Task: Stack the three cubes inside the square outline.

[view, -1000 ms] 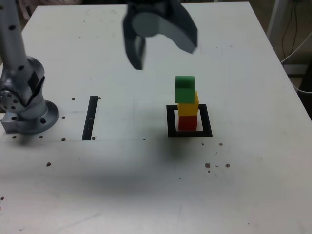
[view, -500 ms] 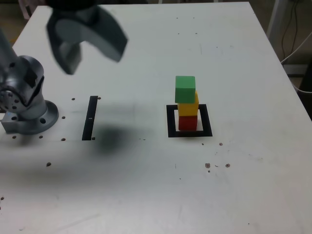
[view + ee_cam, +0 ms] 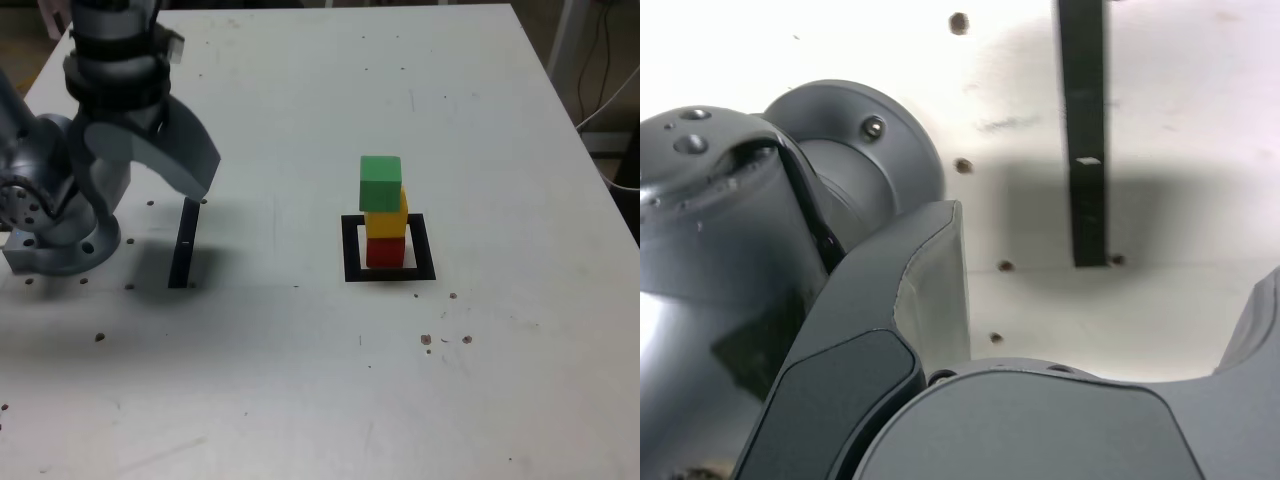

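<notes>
**Three-cube stack in the outline, fingers spread and empty**

Exterior view, left to right:

- Arm base: one grey round pedestal at the exterior view's left edge, bolted to the white counter
- Gripper: hangs just in front of the base, pointing down. Two dark grey fingers spread wide, nothing between them. Well apart from the cubes
- Black strip: one narrow straight strip flat on the counter, just below the gripper. Wrist view shows it too, with a small white mark partway along and the gripper's shadow over its lower part
- Square outline: one thick black border, white centre, flat, near the middle of the counter. About twice as wide as a cube
- Cubes: three, equal size, matte plain faces, one column standing inside the outline
  - red cube: bottom, on the white centre
  - yellow cube: middle, front face mostly in view below the green one from this angle
  - green cube: top, shifted slightly toward the exterior view's left, overhanging the yellow a little
- Column stands upright, nothing touching it
- Counter: small dark specks and holes scattered around the strip, and below and to the right of the outline

Wrist view: mostly the arm's own grey base and one finger close up; cubes and outline not in it
</notes>
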